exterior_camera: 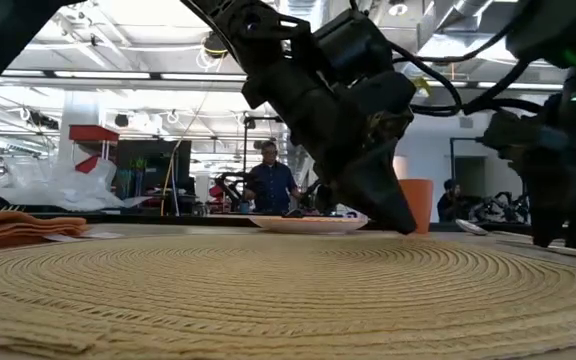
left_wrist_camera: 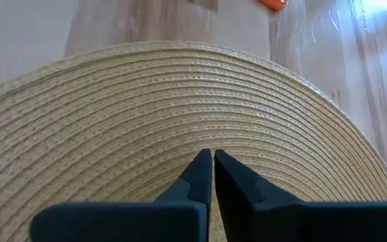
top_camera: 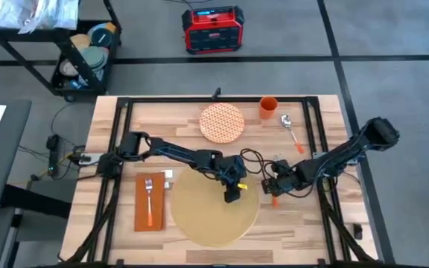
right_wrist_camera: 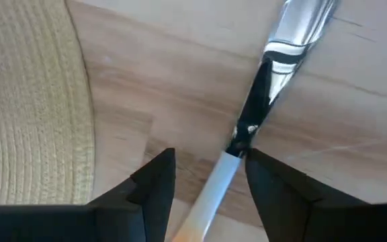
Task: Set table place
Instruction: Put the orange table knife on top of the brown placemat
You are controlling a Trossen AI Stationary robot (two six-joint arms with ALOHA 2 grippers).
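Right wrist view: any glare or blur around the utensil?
Right wrist view: strong glare on the metal utensil and a sheen on the table; open right gripper soft-edged. Left wrist view: placemat weave sharp, table washed out. Low view: left gripper backlit, dark.

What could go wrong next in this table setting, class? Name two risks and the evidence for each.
1. The left tool, fingers shut, hovers just above the placemat; brushing it could shift the mat toward the napkin and fork.
2. The right tool is open around a knife lying on the table; closing off-centre could make the knife slip or twist against the mat's edge.
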